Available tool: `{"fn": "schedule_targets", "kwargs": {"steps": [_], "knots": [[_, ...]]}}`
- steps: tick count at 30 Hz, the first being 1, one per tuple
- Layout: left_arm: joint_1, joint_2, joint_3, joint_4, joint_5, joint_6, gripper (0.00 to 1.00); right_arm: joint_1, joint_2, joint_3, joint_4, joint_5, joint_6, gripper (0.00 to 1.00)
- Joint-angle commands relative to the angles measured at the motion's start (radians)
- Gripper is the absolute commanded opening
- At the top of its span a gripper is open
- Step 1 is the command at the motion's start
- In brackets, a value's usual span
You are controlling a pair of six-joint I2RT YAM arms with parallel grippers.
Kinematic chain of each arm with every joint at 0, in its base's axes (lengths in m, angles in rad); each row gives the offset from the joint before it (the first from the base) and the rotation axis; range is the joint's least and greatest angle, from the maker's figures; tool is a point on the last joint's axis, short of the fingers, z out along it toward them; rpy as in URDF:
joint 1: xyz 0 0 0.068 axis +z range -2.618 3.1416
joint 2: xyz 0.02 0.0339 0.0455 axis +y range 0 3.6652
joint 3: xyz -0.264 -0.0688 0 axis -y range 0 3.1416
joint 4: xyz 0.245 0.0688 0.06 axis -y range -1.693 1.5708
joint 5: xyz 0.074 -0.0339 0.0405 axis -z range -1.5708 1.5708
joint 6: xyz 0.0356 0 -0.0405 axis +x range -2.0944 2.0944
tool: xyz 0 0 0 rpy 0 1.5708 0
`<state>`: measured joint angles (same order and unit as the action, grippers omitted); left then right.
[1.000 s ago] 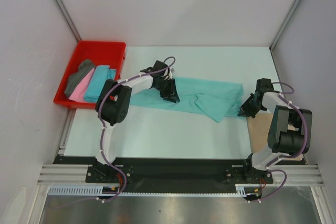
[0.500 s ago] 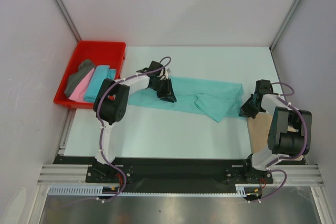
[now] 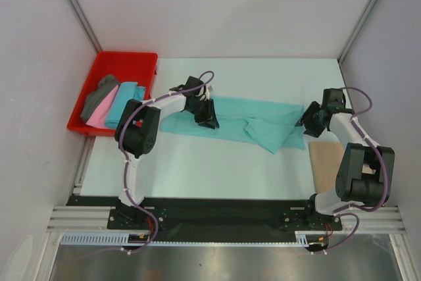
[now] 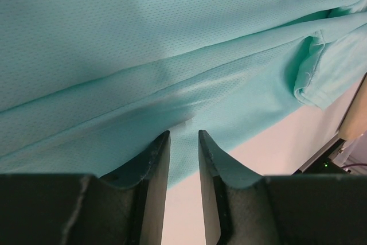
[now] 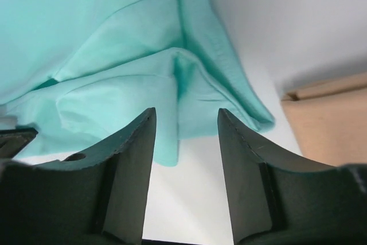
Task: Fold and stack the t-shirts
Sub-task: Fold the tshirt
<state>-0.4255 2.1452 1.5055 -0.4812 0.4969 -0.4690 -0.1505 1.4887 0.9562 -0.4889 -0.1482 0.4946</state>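
Observation:
A mint green t-shirt (image 3: pixel 256 123) lies in a long rumpled band across the middle of the table. My left gripper (image 3: pixel 209 122) rests low on its left part; in the left wrist view the left gripper (image 4: pixel 184 133) stands open by a narrow gap, the mint cloth (image 4: pixel 172 38) lying flat under its tips, not pinched. My right gripper (image 3: pixel 306 122) hovers at the shirt's right end. In its own view the right gripper (image 5: pixel 184 110) is open wide over the cloth's folded edge (image 5: pixel 114 44), holding nothing. A folded tan t-shirt (image 3: pixel 329 166) lies at the right.
A red tray (image 3: pixel 125 55) stands at the back left, holding folded dark grey (image 3: pixel 99 95), pink (image 3: pixel 99 115) and turquoise (image 3: pixel 122 104) shirts. Grey walls close in the table on three sides. The tan cloth (image 5: pixel 327 113) shows at the right of the right wrist view.
My right gripper has opened and moved a little toward the back, over the shirt's right end. The left gripper has crept slightly back and left on the shirt.

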Motion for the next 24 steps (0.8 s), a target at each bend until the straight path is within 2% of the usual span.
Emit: {"fn": "schedule_targets", "kwargs": {"steps": [1, 9, 14, 24], "knots": [[0.008, -0.048, -0.007, -0.008, -0.011, 0.033, 0.33, 0.022, 0.019, 0.029, 0.036, -0.06, -0.021, 0.53], [0.014, -0.067, -0.01, -0.028, -0.038, 0.058, 0.33, 0.029, 0.085, 0.053, 0.11, -0.131, -0.01, 0.59], [0.019, -0.067, -0.005, -0.03, -0.024, 0.052, 0.33, 0.045, 0.13, 0.047, 0.113, -0.165, -0.002, 0.5], [0.019, -0.064, -0.01, -0.031, -0.015, 0.047, 0.33, 0.062, 0.179, 0.038, 0.142, -0.151, -0.002, 0.4]]}}
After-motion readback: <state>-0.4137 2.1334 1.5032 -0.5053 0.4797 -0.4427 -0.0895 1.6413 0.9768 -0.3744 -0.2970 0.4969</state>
